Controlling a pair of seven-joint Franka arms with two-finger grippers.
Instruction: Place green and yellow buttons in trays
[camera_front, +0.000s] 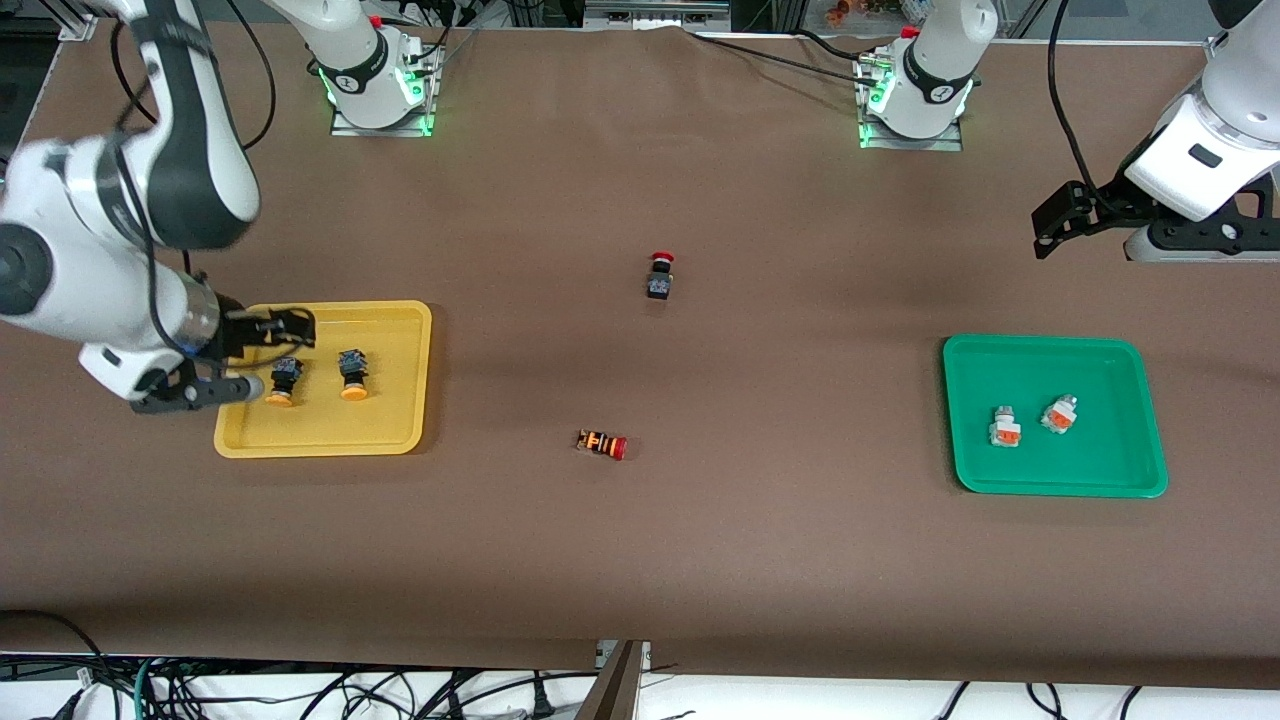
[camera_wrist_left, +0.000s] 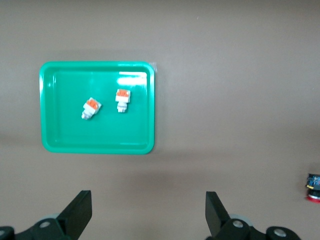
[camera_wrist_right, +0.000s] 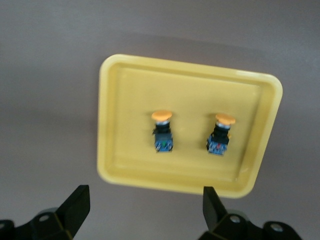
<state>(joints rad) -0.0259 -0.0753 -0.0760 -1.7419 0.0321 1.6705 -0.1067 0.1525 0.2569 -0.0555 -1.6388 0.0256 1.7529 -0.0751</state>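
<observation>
Two red-capped buttons are left on the table: both yellow-capped buttons (camera_front: 283, 379) are laid in the yellow tray (camera_front: 400, 440); both white-bodied buttons (camera_front: 1005, 427) in the green tray (camera_front: 1140, 480); the right tool (camera_front: 255, 357), spread and empty, is held over the yellow tray's edge; the left tool (camera_wrist_left: 148, 220), likewise spread, is parked above the surface (camera_front: 640, 560).

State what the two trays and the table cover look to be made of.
Yellow tray and green tray: likely molded plastic, semi-gloss; rounded corners, and light glints on the green tray's floor in the left wrist view. Table cover: matte brown sheet, perhaps paper or felt; no glare.
</observation>
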